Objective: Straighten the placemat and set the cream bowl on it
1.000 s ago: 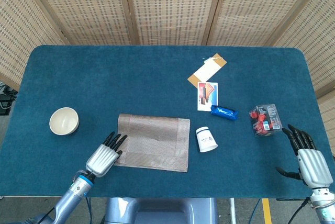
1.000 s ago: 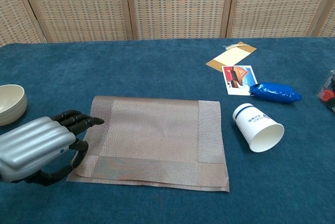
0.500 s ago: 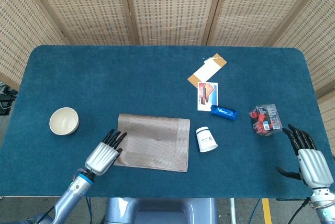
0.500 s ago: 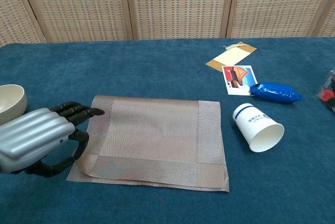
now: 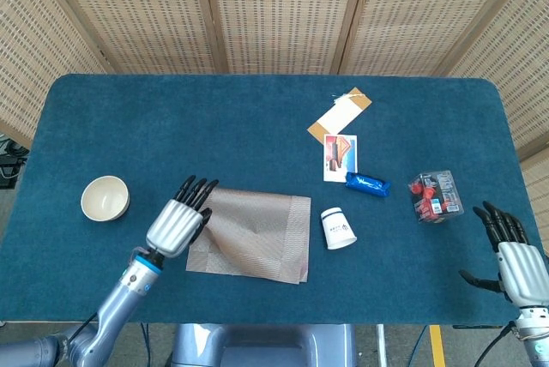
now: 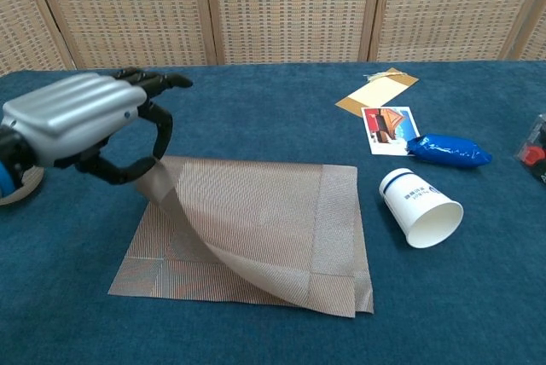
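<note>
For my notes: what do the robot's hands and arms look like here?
Both hands, left hand and right hand, have ribbed silver-grey backs and black fingers. The left wrist carries a blue ring above a grey forearm; thin dark cables trail below both arms.

Left hand is raised above the worktop, back of the hand uppermost, dark fingers extended forward, thumb curled beneath and pinching the placemat corner. Its forearm reaches in from the near-left edge. Right hand sits at the near-right corner, holding nothing, fingers spread and pointing away, thumb out to the side.
</note>
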Robot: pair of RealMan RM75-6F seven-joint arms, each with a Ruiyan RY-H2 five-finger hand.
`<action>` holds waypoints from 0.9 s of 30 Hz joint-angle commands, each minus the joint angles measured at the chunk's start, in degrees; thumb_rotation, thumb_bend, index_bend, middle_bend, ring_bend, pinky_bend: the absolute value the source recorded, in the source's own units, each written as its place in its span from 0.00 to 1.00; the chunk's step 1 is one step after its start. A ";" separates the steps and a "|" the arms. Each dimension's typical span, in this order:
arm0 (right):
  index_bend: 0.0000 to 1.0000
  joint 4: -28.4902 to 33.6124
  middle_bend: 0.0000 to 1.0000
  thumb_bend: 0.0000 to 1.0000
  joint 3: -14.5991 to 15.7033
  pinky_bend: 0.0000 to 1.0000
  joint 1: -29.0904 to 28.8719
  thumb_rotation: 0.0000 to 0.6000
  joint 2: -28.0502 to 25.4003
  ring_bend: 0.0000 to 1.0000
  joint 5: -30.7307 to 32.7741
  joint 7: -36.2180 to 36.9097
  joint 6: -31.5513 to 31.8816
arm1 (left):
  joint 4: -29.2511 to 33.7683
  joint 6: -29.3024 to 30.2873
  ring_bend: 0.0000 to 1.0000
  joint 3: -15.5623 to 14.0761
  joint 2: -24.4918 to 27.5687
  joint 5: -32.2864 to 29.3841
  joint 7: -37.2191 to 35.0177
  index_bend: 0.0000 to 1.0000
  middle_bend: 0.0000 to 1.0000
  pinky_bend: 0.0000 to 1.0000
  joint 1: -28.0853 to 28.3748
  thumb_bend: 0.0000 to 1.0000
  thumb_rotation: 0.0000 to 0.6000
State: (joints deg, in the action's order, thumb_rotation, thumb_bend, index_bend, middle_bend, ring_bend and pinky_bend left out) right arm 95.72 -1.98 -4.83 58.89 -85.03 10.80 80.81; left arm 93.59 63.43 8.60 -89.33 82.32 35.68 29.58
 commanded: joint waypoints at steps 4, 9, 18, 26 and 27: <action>0.09 -0.61 0.00 0.02 -1.08 0.00 -0.13 1.00 -0.01 0.00 2.65 -0.47 -0.82 | -2.63 -3.89 0.00 9.68 -1.71 -10.17 -0.90 0.60 0.00 0.00 6.39 0.57 1.00; 0.09 -1.36 0.00 0.02 -1.96 0.00 -0.30 1.00 0.24 0.00 5.02 -0.91 -1.67 | -8.55 -5.39 0.00 14.74 -4.28 -16.50 -2.25 0.60 0.00 0.00 10.69 0.57 1.00; 0.09 -2.52 0.00 0.02 -3.02 0.00 -0.96 1.00 0.81 0.00 8.92 -2.67 -4.23 | -22.42 -7.84 0.00 20.00 -9.50 -29.17 -1.62 0.60 0.00 0.00 18.42 0.57 1.00; 0.09 -3.64 0.00 0.02 -3.79 0.00 -1.25 1.00 1.73 0.00 10.84 -4.40 -4.92 | -39.60 -9.43 0.00 19.81 -14.29 -31.93 -2.22 0.59 0.00 0.00 24.40 0.56 1.00; 0.09 -3.66 0.00 0.02 -3.85 0.00 -1.28 1.00 1.78 0.00 11.03 -4.66 -5.00 | -41.00 -9.35 0.00 19.51 -14.63 -31.51 -2.59 0.59 0.00 0.00 24.78 0.56 1.00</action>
State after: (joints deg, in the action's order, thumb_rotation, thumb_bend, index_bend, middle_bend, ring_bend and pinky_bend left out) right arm 92.10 -5.78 -6.07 60.60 -74.15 6.29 75.92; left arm 57.05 54.61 28.54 -102.00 50.90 33.62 51.97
